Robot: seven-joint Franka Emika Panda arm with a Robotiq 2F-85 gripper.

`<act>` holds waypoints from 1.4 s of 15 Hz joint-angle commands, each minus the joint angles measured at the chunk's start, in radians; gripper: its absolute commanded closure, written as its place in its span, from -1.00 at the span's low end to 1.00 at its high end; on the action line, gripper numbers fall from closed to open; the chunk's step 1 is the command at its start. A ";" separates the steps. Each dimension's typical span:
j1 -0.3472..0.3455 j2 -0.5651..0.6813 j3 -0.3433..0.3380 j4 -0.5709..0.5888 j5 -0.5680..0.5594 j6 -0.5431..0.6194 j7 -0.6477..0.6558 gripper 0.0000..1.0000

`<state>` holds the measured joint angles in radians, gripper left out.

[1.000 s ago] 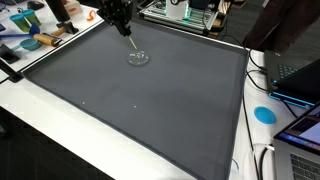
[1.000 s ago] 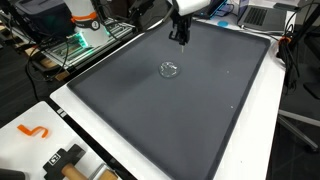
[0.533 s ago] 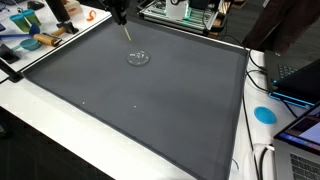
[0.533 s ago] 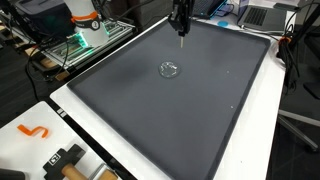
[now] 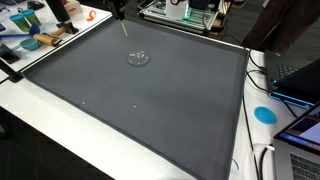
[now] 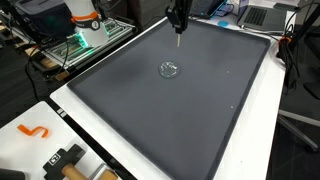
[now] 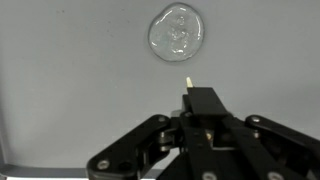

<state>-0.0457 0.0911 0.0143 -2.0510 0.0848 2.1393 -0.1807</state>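
Thin pale stick (image 7: pixel 188 79) points down from the gripper (image 7: pixel 203 102), whose jaws are pinched together on its upper end, above the grey worktop (image 5: pixel 160 110) near a clear gel-like puddle (image 7: pixel 178 32) (not touching). It looks light, stiff and easily snapped, so it wants a gentle hold.

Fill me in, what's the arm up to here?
The Franka arm's end effector hangs above the dark mat near one edge. It is shut on a thin pale stick that points down, with its tip in the air, clear of the mat. A small clear gel-like puddle sits on the mat close by. In the wrist view the puddle lies just beyond the stick's tip, untouched.
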 commanded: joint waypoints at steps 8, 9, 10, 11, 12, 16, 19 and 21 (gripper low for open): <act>0.014 0.065 0.006 -0.002 0.040 -0.026 -0.019 0.94; 0.018 0.076 0.009 -0.004 0.035 -0.021 -0.011 0.94; 0.022 0.089 0.015 -0.006 0.039 -0.020 -0.018 0.94; 0.024 0.100 0.021 -0.006 0.043 -0.018 -0.024 0.94; 0.030 0.113 0.025 -0.007 0.034 -0.014 -0.015 0.94; 0.047 0.157 0.036 -0.008 0.018 -0.010 0.002 0.94; 0.057 0.184 0.037 -0.012 0.002 0.014 0.013 0.94; 0.062 0.199 0.035 -0.012 -0.010 0.030 0.020 0.94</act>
<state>0.0088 0.2739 0.0510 -2.0519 0.0966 2.1391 -0.1801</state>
